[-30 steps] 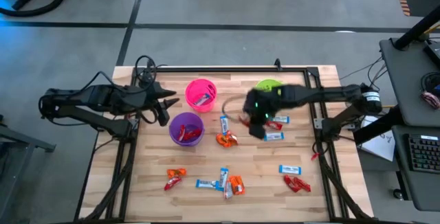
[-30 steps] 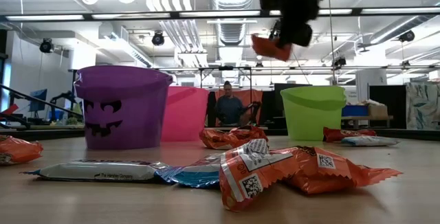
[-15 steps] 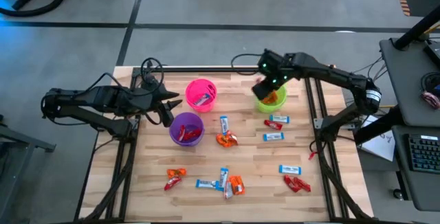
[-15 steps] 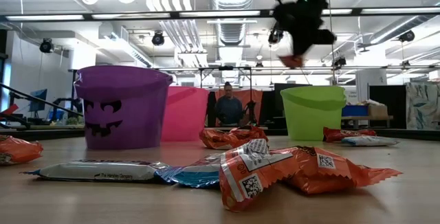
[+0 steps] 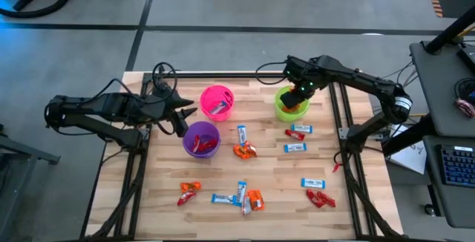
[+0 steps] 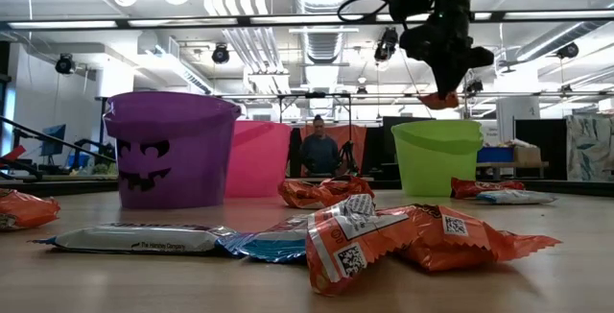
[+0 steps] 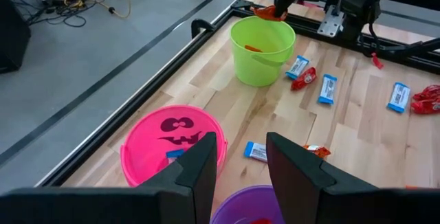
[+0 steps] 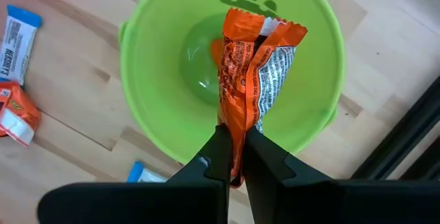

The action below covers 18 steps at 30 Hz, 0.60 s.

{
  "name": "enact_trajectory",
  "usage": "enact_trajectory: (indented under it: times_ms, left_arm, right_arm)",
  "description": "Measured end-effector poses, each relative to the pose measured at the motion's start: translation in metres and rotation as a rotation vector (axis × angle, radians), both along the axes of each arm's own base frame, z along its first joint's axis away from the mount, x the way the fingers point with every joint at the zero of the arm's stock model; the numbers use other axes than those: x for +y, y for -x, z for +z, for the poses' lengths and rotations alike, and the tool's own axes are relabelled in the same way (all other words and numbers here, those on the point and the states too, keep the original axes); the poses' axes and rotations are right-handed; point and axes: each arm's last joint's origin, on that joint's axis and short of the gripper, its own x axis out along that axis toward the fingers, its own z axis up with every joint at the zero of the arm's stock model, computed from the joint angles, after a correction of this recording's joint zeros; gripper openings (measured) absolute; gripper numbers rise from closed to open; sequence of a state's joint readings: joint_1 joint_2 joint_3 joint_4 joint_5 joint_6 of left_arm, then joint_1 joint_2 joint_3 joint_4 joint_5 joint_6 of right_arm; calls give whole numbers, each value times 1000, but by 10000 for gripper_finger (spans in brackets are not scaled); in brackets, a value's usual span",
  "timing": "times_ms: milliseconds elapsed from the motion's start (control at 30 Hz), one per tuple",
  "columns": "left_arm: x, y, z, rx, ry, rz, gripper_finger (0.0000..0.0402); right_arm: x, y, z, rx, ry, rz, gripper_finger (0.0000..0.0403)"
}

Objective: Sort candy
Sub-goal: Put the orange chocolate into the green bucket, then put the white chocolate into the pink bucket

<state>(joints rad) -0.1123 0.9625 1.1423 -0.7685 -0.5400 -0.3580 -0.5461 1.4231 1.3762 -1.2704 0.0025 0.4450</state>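
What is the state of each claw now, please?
Left claw: open, holding nothing, beside the purple cup.
Right claw: shut on an orange-wrapped candy, above the green cup.

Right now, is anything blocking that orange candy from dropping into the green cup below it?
Nothing visible. The right end effector holds the orange-wrapped candy directly above the green cup, whose mouth is open, with only another orange candy lying at its bottom.
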Motion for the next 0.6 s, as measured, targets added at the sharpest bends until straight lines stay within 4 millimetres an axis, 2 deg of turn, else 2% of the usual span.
enact_trajectory:
  times_ms: [167,600]
  left_arm:
    - [0,0,0,1,0,0,111]
    - [0,0,0,2,0,0,111]
  right_arm:
    - [0,0,0,-4,2,-1,40]
    - [0,0,0,-4,2,-10,140]
